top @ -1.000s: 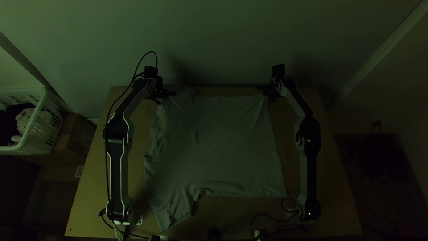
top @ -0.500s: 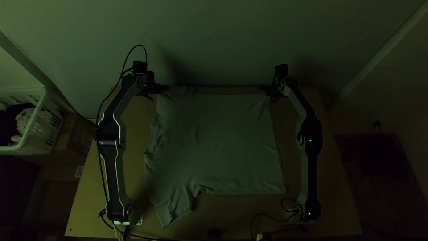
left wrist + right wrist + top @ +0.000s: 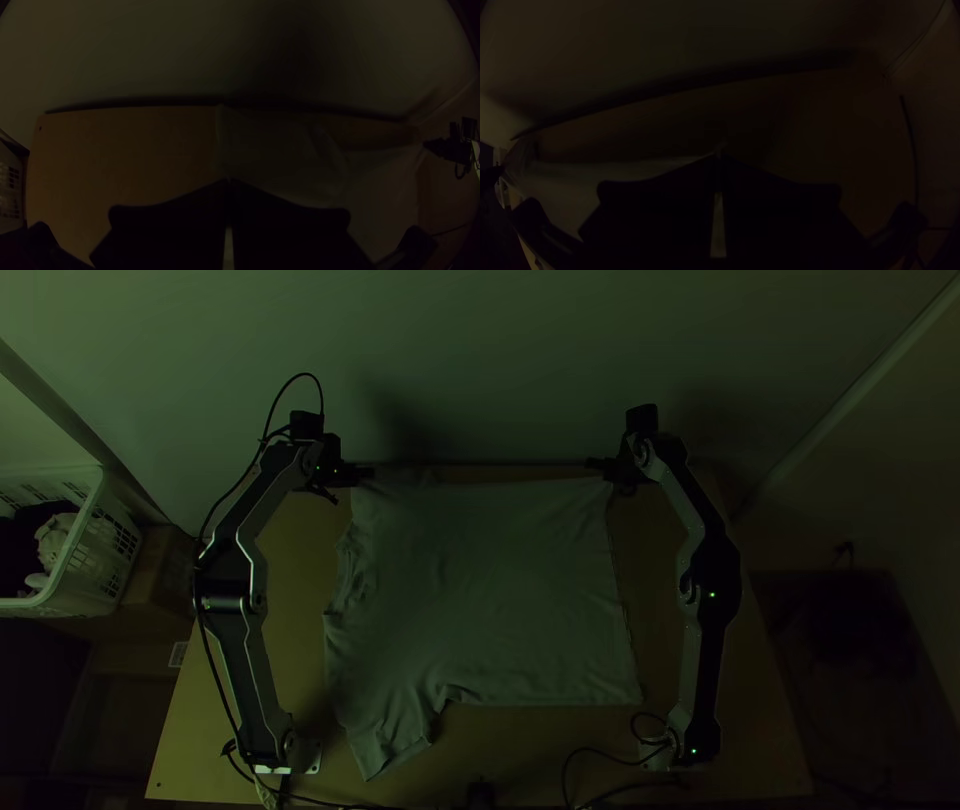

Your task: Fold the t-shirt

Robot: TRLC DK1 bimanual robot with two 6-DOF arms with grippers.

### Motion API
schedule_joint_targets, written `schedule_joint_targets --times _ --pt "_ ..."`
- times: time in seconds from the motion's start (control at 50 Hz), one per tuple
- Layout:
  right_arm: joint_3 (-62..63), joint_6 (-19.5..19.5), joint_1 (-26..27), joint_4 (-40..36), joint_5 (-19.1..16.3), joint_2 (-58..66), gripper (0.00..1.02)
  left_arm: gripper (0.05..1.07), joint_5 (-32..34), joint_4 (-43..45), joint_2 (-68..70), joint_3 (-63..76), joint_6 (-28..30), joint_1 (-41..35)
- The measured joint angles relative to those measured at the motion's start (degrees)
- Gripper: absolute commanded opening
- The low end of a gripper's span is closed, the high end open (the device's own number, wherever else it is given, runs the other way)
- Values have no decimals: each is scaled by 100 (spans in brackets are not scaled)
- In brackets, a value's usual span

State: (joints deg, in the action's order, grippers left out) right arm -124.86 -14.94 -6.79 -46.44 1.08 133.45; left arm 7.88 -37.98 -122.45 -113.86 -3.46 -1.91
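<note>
The grey t-shirt (image 3: 490, 590) lies spread on the table, one sleeve toward the near edge at left, with creases along its left side. At its far left corner is my left gripper (image 3: 368, 474); in the left wrist view that gripper (image 3: 229, 181) is shut on the cloth. My right gripper (image 3: 596, 462) holds the far right corner; in the right wrist view, a tip of cloth pokes out between the closed fingers of this gripper (image 3: 719, 152). The shirt's far edge runs between both grippers.
Bare wood of the table (image 3: 720, 700) shows on both sides of the shirt. A wall (image 3: 480, 360) rises behind the far edge. Off the table at left stand a white basket (image 3: 75, 560) with cloth and a cardboard box (image 3: 172, 570). Cables (image 3: 600, 758) lie near the front edge.
My left gripper has moved left with its corner of the shirt. The right gripper has shifted slightly right, and the far edge between them looks straighter.
</note>
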Motion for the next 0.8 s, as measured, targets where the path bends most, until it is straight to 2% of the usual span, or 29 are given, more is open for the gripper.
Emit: schedule_joint_targets --times 0.32,0.8 --pt "859 79 -55 11 63 -553 3 8 9 525 866 1408 0 0" --pt "2566 197 -109 520 63 -1945 3 8 11 898 2225 2988 4 46"
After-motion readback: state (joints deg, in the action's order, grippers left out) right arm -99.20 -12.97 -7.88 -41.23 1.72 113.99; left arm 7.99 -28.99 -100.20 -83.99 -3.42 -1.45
